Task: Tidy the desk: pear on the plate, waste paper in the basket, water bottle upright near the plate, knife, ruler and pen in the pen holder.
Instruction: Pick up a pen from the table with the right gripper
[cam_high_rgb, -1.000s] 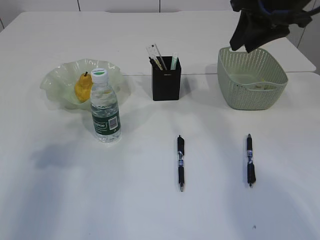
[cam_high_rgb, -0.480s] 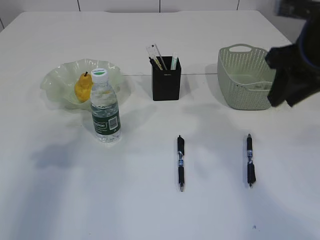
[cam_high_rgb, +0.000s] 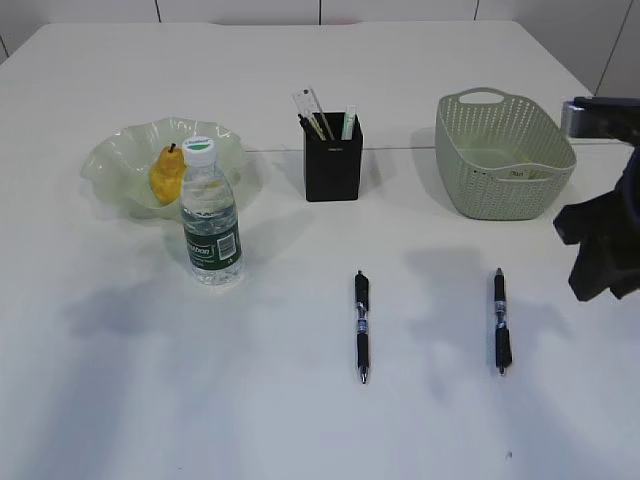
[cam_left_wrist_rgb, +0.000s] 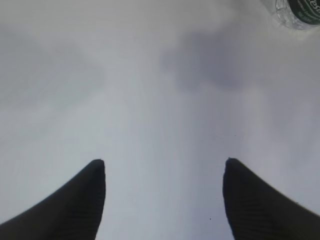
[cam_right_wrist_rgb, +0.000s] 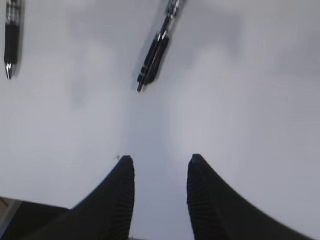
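The yellow pear (cam_high_rgb: 165, 174) lies on the wavy green plate (cam_high_rgb: 112, 152). In front of it the water bottle (cam_high_rgb: 211, 215) stands upright; its base (cam_left_wrist_rgb: 299, 9) also shows in the left wrist view. The black pen holder (cam_high_rgb: 333, 162) holds the clear ruler (cam_high_rgb: 308, 104) and other items; I cannot pick out the knife. Two pens lie on the table: one in the middle (cam_high_rgb: 361, 326) (cam_right_wrist_rgb: 11, 35), one further right (cam_high_rgb: 500, 320) (cam_right_wrist_rgb: 155, 52). My right gripper (cam_high_rgb: 598, 280) (cam_right_wrist_rgb: 160, 159) hangs open and empty, right of that pen. My left gripper (cam_left_wrist_rgb: 164, 162) is open over bare table. No waste paper shows.
The sage-green basket (cam_high_rgb: 505, 150) stands at the back right, just behind the right arm. The table's near edge shows dark at the lower left of the right wrist view.
The right arm has swung from above the basket down and forward to the table's right side, beside the right-hand pen. Nothing on the table has moved.
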